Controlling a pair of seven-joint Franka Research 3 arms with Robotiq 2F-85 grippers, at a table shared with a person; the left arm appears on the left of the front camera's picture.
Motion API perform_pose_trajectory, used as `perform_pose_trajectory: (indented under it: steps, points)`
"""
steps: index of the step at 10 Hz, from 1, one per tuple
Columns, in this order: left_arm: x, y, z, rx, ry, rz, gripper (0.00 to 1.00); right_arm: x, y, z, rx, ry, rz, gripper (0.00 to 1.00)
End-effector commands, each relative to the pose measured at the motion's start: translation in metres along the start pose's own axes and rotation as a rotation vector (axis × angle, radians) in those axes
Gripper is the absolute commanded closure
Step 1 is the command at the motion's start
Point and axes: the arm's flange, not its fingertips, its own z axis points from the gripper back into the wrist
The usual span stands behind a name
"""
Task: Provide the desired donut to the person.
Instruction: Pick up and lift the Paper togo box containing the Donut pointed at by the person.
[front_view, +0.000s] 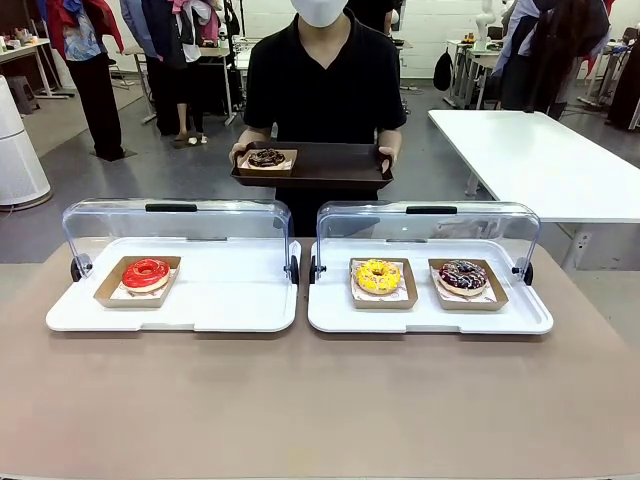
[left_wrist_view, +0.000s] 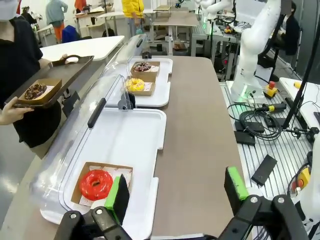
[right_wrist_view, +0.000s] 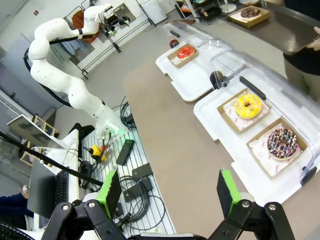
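both our left gripper (left_wrist_view: 176, 190) and right gripper (right_wrist_view: 169, 190) hang wide and empty, so we'd grip the cardboard edge (front_view: 106, 284), not the icing, of whichever the person (front_view: 325, 80) wants: red donut (front_view: 146, 272) left, yellow donut (front_view: 378, 276) and sprinkled donut (front_view: 463, 275) right.

Bright even indoor light; wrist views bend at edges.

The person (front_view: 325, 80) at twelve o'clock held a tray (front_view: 330, 168) with a chocolate donut (front_view: 266, 157); a red donut (front_view: 146, 272) lay at nine.
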Motion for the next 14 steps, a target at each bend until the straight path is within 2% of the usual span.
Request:
perform_pose_trajectory:
  steps: [1,14]
  points:
    - [-0.002,0.0006,-0.0035,0.003,0.006,0.0,0.0,0.0011,0.0002,-0.0006,0.012,-0.009,0.011,0.0]
    - [-0.002,0.0006,-0.0035,0.003,0.006,0.0,0.0,0.0011,0.0002,-0.0006,0.012,-0.009,0.011,0.0]
